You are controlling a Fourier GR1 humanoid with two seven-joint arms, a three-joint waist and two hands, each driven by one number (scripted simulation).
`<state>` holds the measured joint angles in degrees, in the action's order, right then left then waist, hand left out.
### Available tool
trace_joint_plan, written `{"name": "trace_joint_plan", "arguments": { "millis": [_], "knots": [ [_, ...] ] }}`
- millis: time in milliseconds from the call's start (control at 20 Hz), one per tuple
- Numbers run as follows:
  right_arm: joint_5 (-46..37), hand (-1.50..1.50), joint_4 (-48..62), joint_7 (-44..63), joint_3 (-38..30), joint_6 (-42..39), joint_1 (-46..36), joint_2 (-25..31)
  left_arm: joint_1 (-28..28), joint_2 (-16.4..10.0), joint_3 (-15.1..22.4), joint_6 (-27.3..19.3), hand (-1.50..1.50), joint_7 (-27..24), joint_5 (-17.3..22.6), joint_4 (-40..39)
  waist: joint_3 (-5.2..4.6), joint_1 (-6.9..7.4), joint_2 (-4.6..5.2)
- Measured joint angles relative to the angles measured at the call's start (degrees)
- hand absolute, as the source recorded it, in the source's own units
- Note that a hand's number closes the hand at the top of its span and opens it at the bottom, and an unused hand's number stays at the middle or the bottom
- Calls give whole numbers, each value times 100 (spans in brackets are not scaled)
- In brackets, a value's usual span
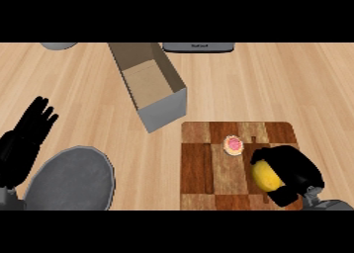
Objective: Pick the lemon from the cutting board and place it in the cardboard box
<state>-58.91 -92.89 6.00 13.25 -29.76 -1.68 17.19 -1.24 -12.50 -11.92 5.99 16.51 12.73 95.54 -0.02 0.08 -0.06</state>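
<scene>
The lemon (265,177) sits at the near right corner of the cutting board (201,168), and my right hand (296,168) is clamped on it, fingers and thumb curled round its far and right sides so that only its left flank shows. I cannot tell whether it rests on the wood or has cleared it. Toward the board's far edge, just beyond the lemon, lies a small round pink-centred cookie (233,145). The cardboard box (164,111) stands off the board's far left corner, open at the top and turned at a slant, its near grey wall closest to the board. A grey plate (70,180) lies on the table (282,84) well to the board's left, and my left hand (23,143) rests open to its left, fingers up. I judge the risks to lie in the carry. A low sweep toward the box could knock the cookie, since it lies near the path, or catch the box's near wall and shove it. The lemon is round and smooth, so it may roll out of my curl if I tilt my wrist.
</scene>
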Motion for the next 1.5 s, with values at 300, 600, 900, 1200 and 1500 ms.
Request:
{"name": "trace_joint_plan", "arguments": {
  "millis": [300, 600, 900, 1200, 1500],
  "knots": [
    [-256, 150, 289, -279, 68, 323, -144, -141, -83, 52, -7, 22, 0, -14, -87, -93, -8, 0, -6],
    [-425, 150, 669, 1289, 687, 414, -1005, -1207, -227, 121, 165, 67, 0, 34, -127, -31, -11, 311, 52],
    [-274, 150, 1149, 2756, 1005, 805, -1929, -1599, -433, 156, 387, 212, 0, 49, -129, -48, -5, 814, 173],
    [-89, 150, 1618, 4076, 1258, 1327, -3106, -1691, -656, 193, 575, 316, 0, 106, -140, -141, -9, 1146, 207],
    [70, 150, 1978, 4998, 1522, 1796, -4512, -1702, -869, 277, 736, 314, 0, 144, -207, -260, -23, 1350, 190]
  ]
}}
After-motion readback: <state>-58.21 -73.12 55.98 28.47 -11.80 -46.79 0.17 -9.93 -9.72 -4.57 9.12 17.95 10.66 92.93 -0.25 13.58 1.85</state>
